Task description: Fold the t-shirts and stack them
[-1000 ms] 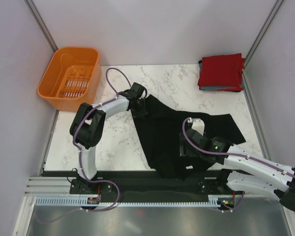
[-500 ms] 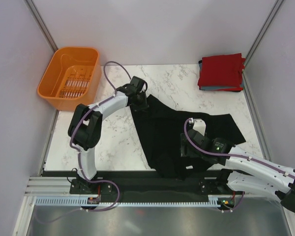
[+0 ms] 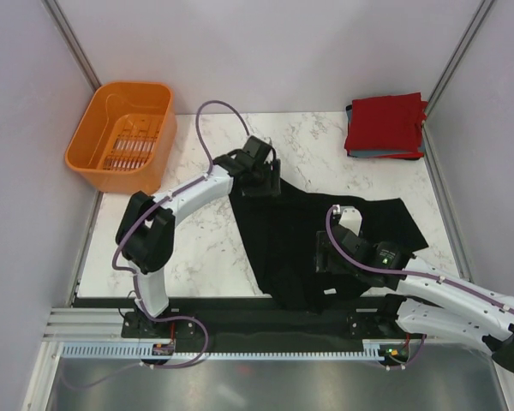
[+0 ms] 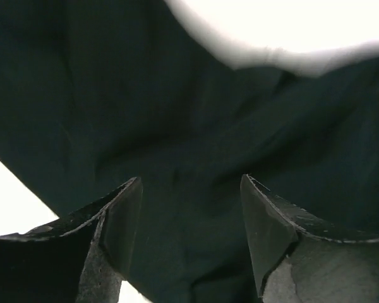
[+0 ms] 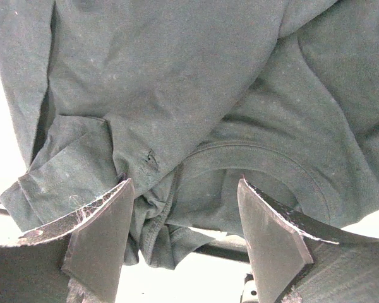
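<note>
The black t-shirt [image 3: 283,231] lies rumpled and spread across the middle of the bench [image 3: 206,248]. The left pincer [image 4: 191,183] hangs over its far left corner, fingers apart, gripping nothing. The right pincer [image 5: 184,183] hovers over the near collar, fingers likewise apart. A folded red t-shirt [image 3: 384,124] rests on a grey-blue t-shirt [image 3: 377,155] at the far right corner.

- The left gripper [image 4: 191,183] stands with its jaws wide apart and nothing between them.
- The black t-shirt [image 4: 177,95] lies in creased folds ahead of and below the fingers [image 4: 123,221], filling most of the view.
- The bright white table [image 4: 290,25] shows beyond the cloth's far edge and beside the left finger.
</note>
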